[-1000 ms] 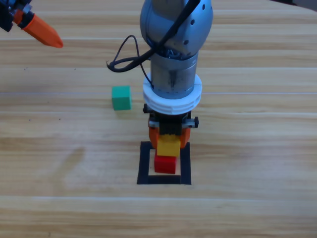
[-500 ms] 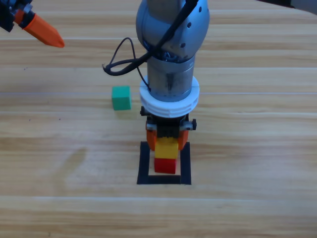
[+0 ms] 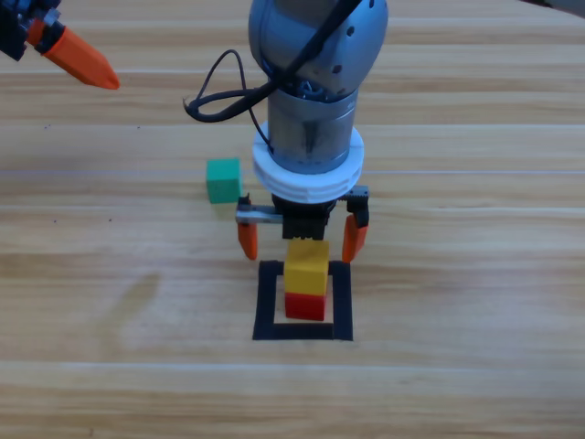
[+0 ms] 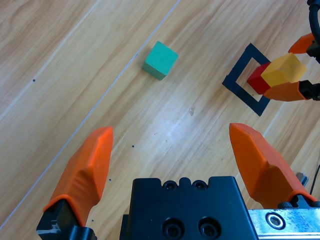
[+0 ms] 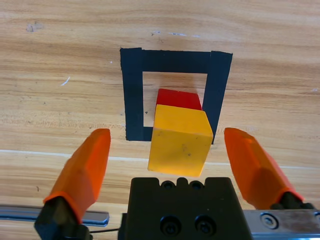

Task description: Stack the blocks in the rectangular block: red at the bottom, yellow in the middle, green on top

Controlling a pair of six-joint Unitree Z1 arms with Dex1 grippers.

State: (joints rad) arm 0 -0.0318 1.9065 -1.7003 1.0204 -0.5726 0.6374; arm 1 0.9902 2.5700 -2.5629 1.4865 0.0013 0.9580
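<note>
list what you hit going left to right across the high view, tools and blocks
left tool at the top-left corner → green cube → yellow cube stacked on the red cube inside the black tape frame, with the open right tool straddling that stack.

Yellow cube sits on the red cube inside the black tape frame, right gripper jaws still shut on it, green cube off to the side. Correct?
Not quite: the right gripper has its jaws open, clear of the small yellow cube, as the right wrist view shows. The rest holds.
</note>
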